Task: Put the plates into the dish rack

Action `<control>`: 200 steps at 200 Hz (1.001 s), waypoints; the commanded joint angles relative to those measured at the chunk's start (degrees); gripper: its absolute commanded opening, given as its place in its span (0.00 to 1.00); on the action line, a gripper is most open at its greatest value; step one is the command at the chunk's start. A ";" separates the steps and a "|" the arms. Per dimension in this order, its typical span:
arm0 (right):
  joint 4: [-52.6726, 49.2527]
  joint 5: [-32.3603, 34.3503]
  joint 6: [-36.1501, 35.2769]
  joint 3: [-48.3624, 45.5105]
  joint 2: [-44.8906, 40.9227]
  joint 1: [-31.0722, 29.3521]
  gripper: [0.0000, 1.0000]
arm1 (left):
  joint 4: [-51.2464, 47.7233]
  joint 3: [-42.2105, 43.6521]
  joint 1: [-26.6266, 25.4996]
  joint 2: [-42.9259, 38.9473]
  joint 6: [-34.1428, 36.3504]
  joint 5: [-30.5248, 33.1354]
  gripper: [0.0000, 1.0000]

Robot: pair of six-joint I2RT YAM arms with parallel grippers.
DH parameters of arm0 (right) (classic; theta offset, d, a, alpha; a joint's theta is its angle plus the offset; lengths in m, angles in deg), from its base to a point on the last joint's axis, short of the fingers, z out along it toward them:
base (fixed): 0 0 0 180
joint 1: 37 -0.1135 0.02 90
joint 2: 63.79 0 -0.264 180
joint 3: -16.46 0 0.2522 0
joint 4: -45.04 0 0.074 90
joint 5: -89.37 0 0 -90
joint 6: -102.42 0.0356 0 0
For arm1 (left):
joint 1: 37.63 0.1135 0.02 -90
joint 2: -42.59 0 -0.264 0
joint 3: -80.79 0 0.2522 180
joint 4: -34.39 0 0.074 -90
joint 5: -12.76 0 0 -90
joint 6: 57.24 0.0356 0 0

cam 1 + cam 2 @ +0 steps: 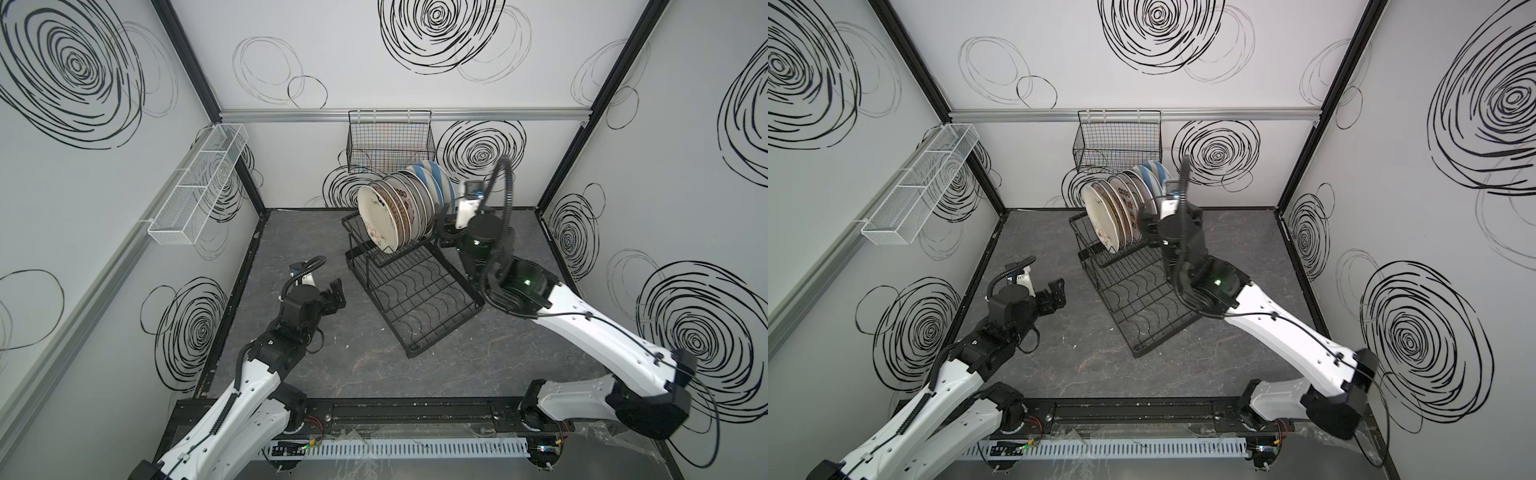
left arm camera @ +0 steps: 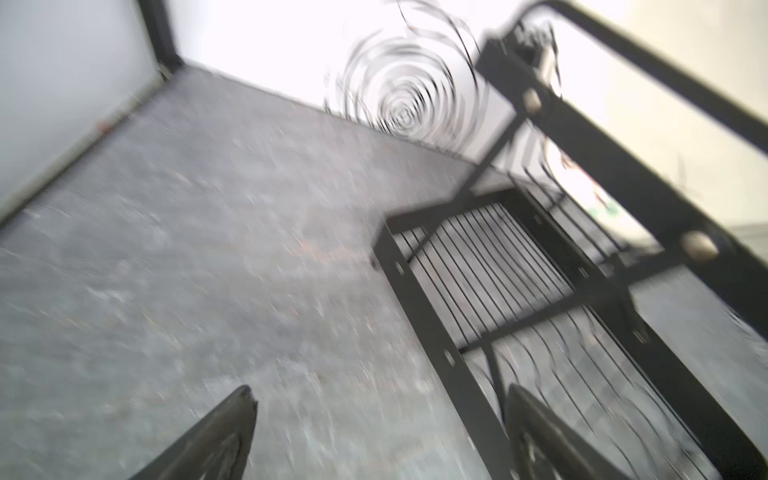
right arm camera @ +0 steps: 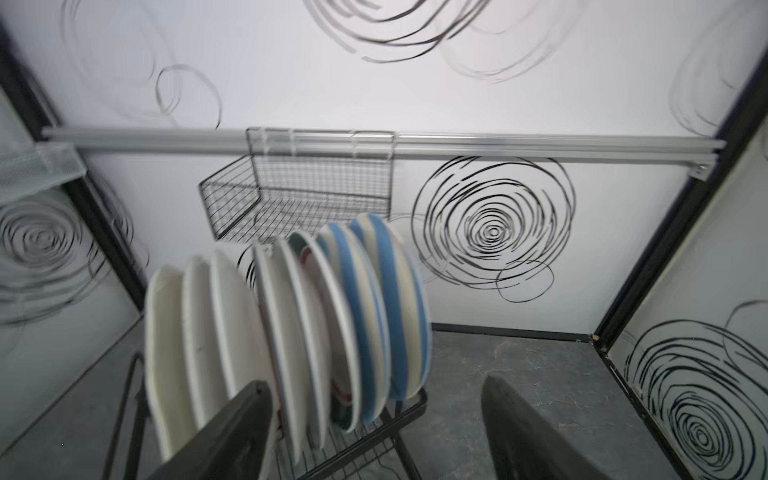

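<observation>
Several plates [image 1: 380, 224] stand on edge in a row in the upper shelf of the black wire dish rack [image 1: 415, 299], with two blue-and-cream striped ones [image 1: 432, 183] at the far end. My right gripper [image 1: 441, 228] is at the right side of that row, well above the shelf. In the right wrist view it [image 3: 373, 381] is open and holds nothing; the striped plates [image 3: 374, 311] stand just ahead, and the cream ones are partly hidden behind one finger [image 3: 232, 432]. My left gripper [image 1: 336, 291] hangs open and empty left of the rack, well above the table; the left wrist view shows it [image 2: 379, 390] beside the rack's frame [image 2: 415, 303].
A black grid wall basket [image 1: 390, 141] hangs on the back wall above the plates. A long white mesh basket [image 1: 199, 187] is fixed to the left wall. The rack's lower wavy-wire tray [image 1: 1142, 307] holds nothing. Grey tabletop [image 1: 519, 365] lies in front and to the right.
</observation>
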 commanded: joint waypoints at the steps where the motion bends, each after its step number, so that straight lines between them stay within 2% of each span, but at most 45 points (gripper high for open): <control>1: 0.11 -5.61 3.17 -15.73 -7.14 12.16 1.00 | 17.68 6.28 1.57 1.69 8.76 13.11 0.96; 15: 5.46 -8.78 2.30 -27.28 -12.24 21.68 1.00 | 28.06 12.07 3.55 2.42 11.91 15.46 0.96; 29: 12.51 -13.30 1.45 -38.25 -15.96 31.24 1.00 | 40.41 18.61 7.46 3.68 14.57 11.76 0.96; 34: 15.59 -14.41 0.92 -42.25 -17.00 33.95 1.00 | 38.81 18.09 9.26 3.60 13.86 10.15 0.96; 43: 21.39 -15.94 -0.38 -48.52 -18.34 37.79 1.00 | 40.87 18.64 11.98 4.10 14.82 8.13 0.96; 51: 25.83 -16.50 -0.47 -52.82 -18.75 40.57 1.00 | 46.69 20.31 13.86 4.64 15.97 7.44 0.96; 65: 31.37 -19.92 1.97 -57.25 -17.61 44.57 1.00 | 54.04 23.11 18.21 6.67 15.60 2.88 0.96; 80: 40.37 -16.83 4.17 -62.09 -13.97 45.73 1.00 | 56.06 23.85 21.21 10.80 13.87 0.27 0.96; 93: 47.33 -16.43 5.01 -64.94 -9.30 46.09 1.00 | 64.36 25.92 21.45 16.34 15.62 -1.80 0.96; 99: 50.28 -18.06 4.38 -65.73 -6.67 46.75 1.00 | 69.15 26.31 21.62 19.29 16.52 -3.27 0.96; 107: 52.71 -19.94 5.90 -65.72 -3.45 47.32 1.00 | 69.97 25.10 21.80 21.32 18.02 -6.59 0.96; 114: 54.41 -21.93 5.78 -64.77 -1.13 47.41 1.00 | 71.88 24.39 21.38 23.18 19.45 -7.21 0.96; 122: 53.86 -23.90 5.07 -62.66 0.72 47.22 1.00 | 78.45 24.88 21.06 26.58 20.12 -6.99 0.96; 140: 69.86 -28.53 -1.11 -65.40 4.84 47.30 1.00 | 91.61 25.26 21.60 36.07 20.75 -11.02 0.96; 152: 73.90 -30.78 -0.20 -66.01 8.09 48.34 1.00 | 96.56 25.28 20.97 42.43 22.31 -13.71 0.96; 160: 79.22 -31.10 -0.34 -67.56 10.96 48.27 1.00 | 103.27 25.42 20.57 46.27 23.43 -14.48 0.96; 164: 81.31 -31.84 -0.61 -68.05 12.26 48.27 1.00 | 102.44 25.48 20.65 45.71 23.48 -15.52 0.96; 176: 86.04 -34.21 -3.24 -67.95 15.86 48.01 1.00 | 90.91 23.04 20.96 41.44 22.80 -14.94 0.96; 187: 80.65 -34.87 -4.51 -64.75 16.39 47.52 1.00 | 88.60 20.58 20.89 42.80 23.54 -16.58 0.96; 193: 76.12 -33.52 -2.86 -63.70 14.83 47.07 1.00 | 89.11 19.87 20.57 44.05 24.71 -18.59 0.96; 200: 77.63 -33.84 -3.19 -64.08 15.56 47.17 1.00 | 87.59 19.54 20.09 43.43 25.24 -18.39 0.96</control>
